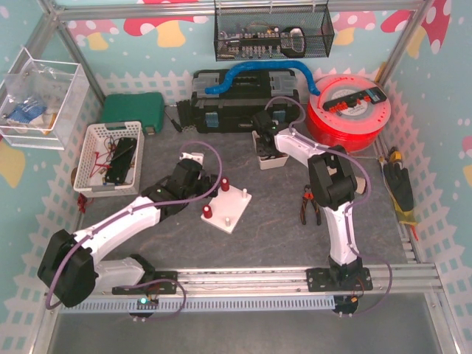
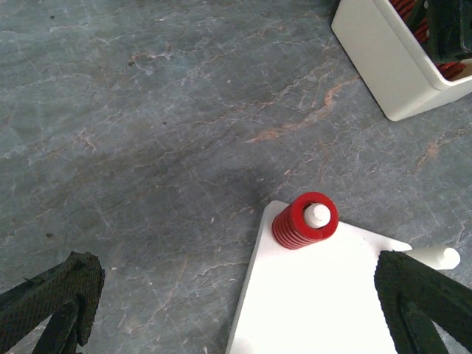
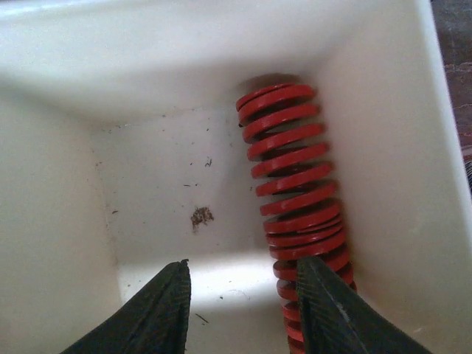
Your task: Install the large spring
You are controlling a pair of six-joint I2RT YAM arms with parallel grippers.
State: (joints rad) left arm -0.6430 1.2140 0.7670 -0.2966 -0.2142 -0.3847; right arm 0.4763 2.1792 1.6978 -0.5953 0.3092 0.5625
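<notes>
A large red spring (image 3: 295, 184) lies along the right wall inside a white bin (image 3: 66, 192), which also shows in the top view (image 1: 270, 160). My right gripper (image 3: 247, 310) is open down inside the bin, its right finger (image 3: 324, 310) over the spring's near end and its left finger on bare floor. A white peg plate (image 1: 228, 209) holds two small red springs (image 1: 223, 184) on pegs. My left gripper (image 2: 236, 310) is open over the plate's corner (image 2: 310, 302), near one small spring (image 2: 304, 223) and a bare peg (image 2: 435, 257).
Pliers (image 1: 308, 206) lie right of the plate. A white basket (image 1: 96, 158) with cables sits at left, a black toolbox (image 1: 243, 103) and a red filament spool (image 1: 348, 114) at the back. Yellow-handled tools (image 1: 398, 184) lie along the right rail.
</notes>
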